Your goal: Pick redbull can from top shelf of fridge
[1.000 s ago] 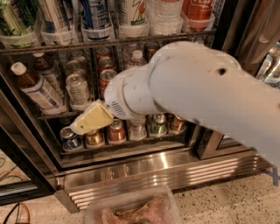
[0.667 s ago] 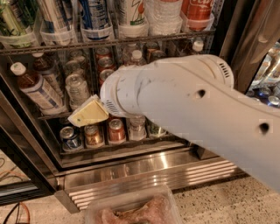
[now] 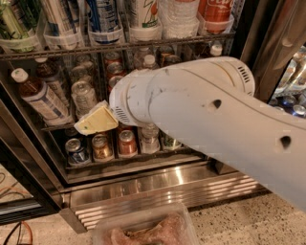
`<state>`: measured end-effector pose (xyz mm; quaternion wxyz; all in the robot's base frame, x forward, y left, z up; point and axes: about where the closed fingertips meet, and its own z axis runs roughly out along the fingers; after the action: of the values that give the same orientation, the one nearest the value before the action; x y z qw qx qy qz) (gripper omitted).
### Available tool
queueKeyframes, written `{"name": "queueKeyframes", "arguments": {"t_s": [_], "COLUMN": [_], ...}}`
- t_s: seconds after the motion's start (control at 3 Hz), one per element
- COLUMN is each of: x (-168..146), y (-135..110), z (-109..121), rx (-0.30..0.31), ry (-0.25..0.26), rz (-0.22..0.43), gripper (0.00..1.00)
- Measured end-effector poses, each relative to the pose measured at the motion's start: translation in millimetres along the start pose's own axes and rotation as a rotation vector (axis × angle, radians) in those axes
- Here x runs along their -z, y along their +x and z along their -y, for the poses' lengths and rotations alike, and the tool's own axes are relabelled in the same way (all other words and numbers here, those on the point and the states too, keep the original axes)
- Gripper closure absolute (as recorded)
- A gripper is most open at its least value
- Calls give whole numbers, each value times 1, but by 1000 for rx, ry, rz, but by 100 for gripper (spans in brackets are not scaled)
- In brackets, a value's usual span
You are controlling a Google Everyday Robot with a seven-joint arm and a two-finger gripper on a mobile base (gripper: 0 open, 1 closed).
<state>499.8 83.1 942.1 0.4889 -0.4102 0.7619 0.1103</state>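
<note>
The redbull can (image 3: 103, 16), blue and silver with white lettering, stands in a clear holder on the top shelf (image 3: 119, 48) of the fridge (image 3: 158, 189); its top is cut off by the frame edge. A silver-white striped can (image 3: 62, 19) is on its left and a white can with a green-red logo (image 3: 143, 14) on its right. My gripper (image 3: 95, 120), cream-coloured at the end of the thick white arm (image 3: 215, 119), hangs in front of the middle rack. It is well below the redbull can and slightly to its left, and holds nothing that I can see.
A green bottle (image 3: 12, 21), a water bottle (image 3: 179, 16) and a red bottle (image 3: 215, 12) share the top shelf. Bottles (image 3: 38, 93) and cans fill the middle rack and short cans (image 3: 100, 146) the lower one. A clear plastic container (image 3: 143, 229) sits on the floor in front.
The gripper has moved slightly left and up. The arm has swung so that it covers more of the right side of the fridge.
</note>
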Motion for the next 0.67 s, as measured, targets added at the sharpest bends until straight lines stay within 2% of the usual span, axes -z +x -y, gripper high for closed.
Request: {"name": "queueKeyframes", "arguments": {"t_s": [0.33, 0.67], "x": [-13, -43], "y": [-15, -56], "z": [-4, -8], "rx": [-4, -48], "ry": [-2, -27], "rz": [75, 237], "gripper": [0, 0]}}
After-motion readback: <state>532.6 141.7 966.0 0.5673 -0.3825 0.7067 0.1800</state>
